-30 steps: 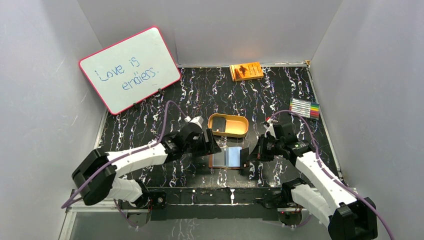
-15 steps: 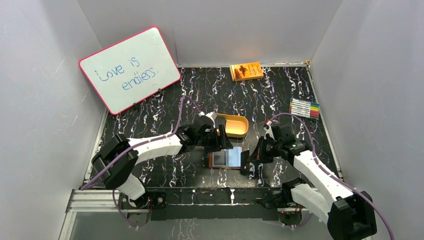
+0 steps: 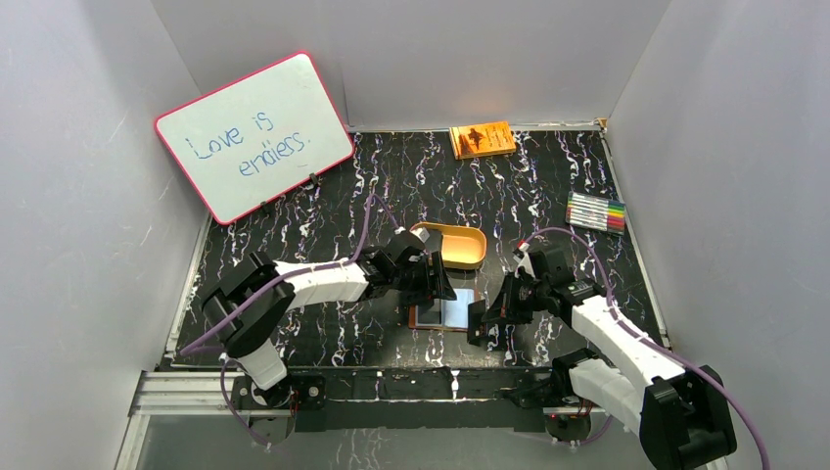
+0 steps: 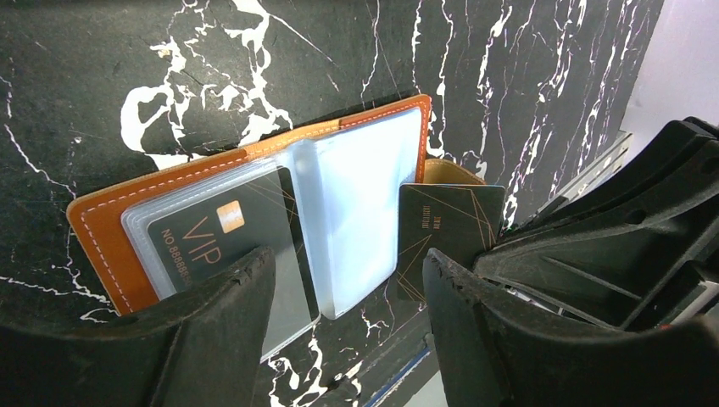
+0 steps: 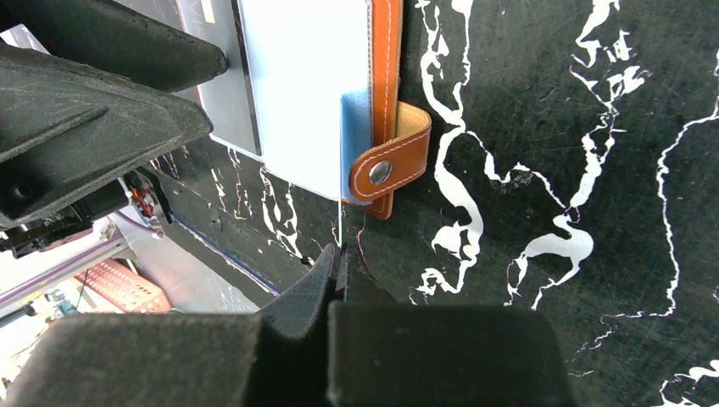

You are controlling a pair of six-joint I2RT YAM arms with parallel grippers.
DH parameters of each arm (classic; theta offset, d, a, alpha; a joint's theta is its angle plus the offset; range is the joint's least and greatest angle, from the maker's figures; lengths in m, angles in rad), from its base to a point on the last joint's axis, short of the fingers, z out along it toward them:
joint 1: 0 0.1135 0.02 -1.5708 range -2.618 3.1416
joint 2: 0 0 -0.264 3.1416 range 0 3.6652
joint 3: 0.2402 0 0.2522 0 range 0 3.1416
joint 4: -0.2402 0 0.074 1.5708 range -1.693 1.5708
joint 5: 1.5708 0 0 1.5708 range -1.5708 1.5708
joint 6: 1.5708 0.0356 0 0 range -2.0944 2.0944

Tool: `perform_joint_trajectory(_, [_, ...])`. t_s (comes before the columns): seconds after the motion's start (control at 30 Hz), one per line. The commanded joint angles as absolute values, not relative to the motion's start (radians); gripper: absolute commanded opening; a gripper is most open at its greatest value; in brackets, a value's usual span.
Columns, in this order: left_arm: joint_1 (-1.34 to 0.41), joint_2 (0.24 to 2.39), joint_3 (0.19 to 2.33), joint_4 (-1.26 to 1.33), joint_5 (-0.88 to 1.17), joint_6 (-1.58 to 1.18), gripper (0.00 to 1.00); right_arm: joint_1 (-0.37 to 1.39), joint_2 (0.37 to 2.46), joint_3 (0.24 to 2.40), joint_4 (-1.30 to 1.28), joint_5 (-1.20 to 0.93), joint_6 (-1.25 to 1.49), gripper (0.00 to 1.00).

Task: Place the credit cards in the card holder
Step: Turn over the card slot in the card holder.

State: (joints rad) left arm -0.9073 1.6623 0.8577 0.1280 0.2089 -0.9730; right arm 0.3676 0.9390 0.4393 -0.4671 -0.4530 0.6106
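The brown leather card holder (image 3: pixel 452 311) lies open near the table's front, clear sleeves up. In the left wrist view the holder (image 4: pixel 102 229) has a dark "VIP" card (image 4: pixel 212 231) in its left sleeve. My left gripper (image 3: pixel 432 285) is open and empty, its jaws astride the holder's sleeves (image 4: pixel 348 331). My right gripper (image 3: pixel 478 323) is shut on a dark credit card with gold lines (image 4: pixel 445 222), held upright at the holder's right edge by the snap strap (image 5: pixel 388 170). In the right wrist view the card shows edge-on (image 5: pixel 341 225) between the shut jaws (image 5: pixel 341 259).
A tan oval tray (image 3: pixel 462 247) sits just behind the holder. An orange book (image 3: pixel 482 138) lies at the back, a whiteboard (image 3: pixel 253 135) leans at the back left, and a pack of markers (image 3: pixel 595 211) lies at the right. Grey walls enclose the table.
My left arm has swung right, bringing its open gripper from beside the tray to over the holder. My right gripper has shifted slightly left and nearer with the card.
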Motion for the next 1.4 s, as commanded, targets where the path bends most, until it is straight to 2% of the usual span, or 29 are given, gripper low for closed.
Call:
perform_joint_trajectory(0.0, [-0.912,1.675,0.868,0.132,0.240,-0.969,0.62,0.370,0.957,0.426,-0.415,-0.487,0.618,0.00])
perform_joint_trajectory(0.2, [-0.912,1.724,0.913,0.076,0.244,-0.939,0.62,0.370,0.958,0.418,-0.401,-0.492,0.622,0.00])
perform_joint_trajectory(0.47, [-0.913,1.762,0.936,0.027,0.235,-0.928,0.57,0.370,0.964,0.407,-0.370,-0.516,0.632,0.00])
perform_joint_trajectory(0.77, [-0.913,1.770,0.928,0.010,0.218,-0.939,0.44,0.370,0.946,0.385,-0.316,-0.563,0.637,0.00])
perform_joint_trajectory(1.17, [-0.913,1.761,0.934,-0.027,0.209,-0.936,0.46,0.370,0.941,0.357,-0.231,-0.617,0.671,0.00])
perform_joint_trajectory(1.37, [-0.913,1.762,0.931,-0.031,0.207,-0.935,0.40,0.369,0.947,0.331,-0.171,-0.650,0.712,0.00])
